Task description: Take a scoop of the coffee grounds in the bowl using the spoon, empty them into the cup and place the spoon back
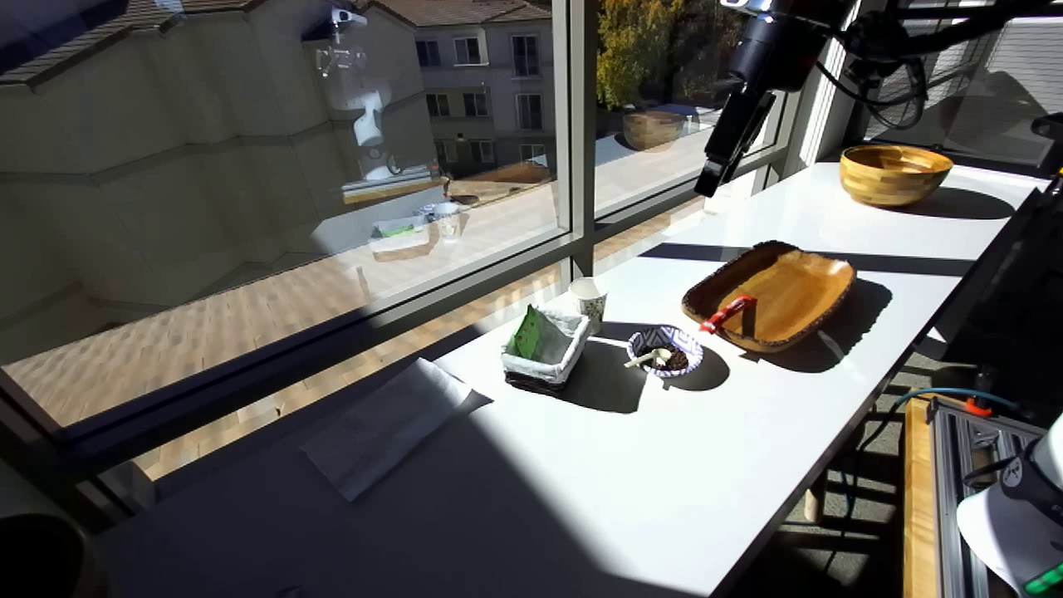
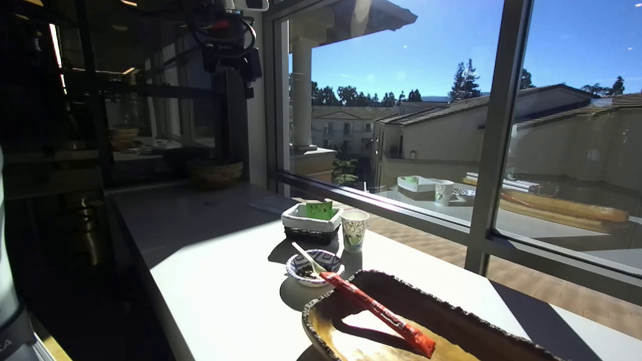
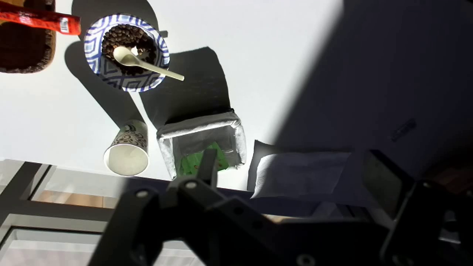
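The bowl (image 3: 93, 50) is a small white dish with a blue pattern, seen in both exterior views (image 1: 656, 335) (image 2: 331, 259) and the wrist view. The coffee (image 3: 125, 35) in it is dark brown and looks like whole beans. A cream spoon (image 3: 151, 67) rests in the bowl, its head on the coffee and its handle over the rim. The cup (image 3: 130, 137) is a white patterned paper cup standing by the window, also in both exterior views (image 1: 590, 307) (image 2: 354, 231). My gripper (image 3: 295, 171) is open and empty, high above the table (image 1: 714, 178).
A white-lined basket (image 3: 199, 123) with green packets stands beside the cup. A wooden tray (image 1: 797, 291) with a red stick packet (image 2: 376, 311) lies near the bowl. A white napkin (image 3: 303, 173) lies by the window. A large wooden bowl (image 1: 893, 174) stands at the table's end.
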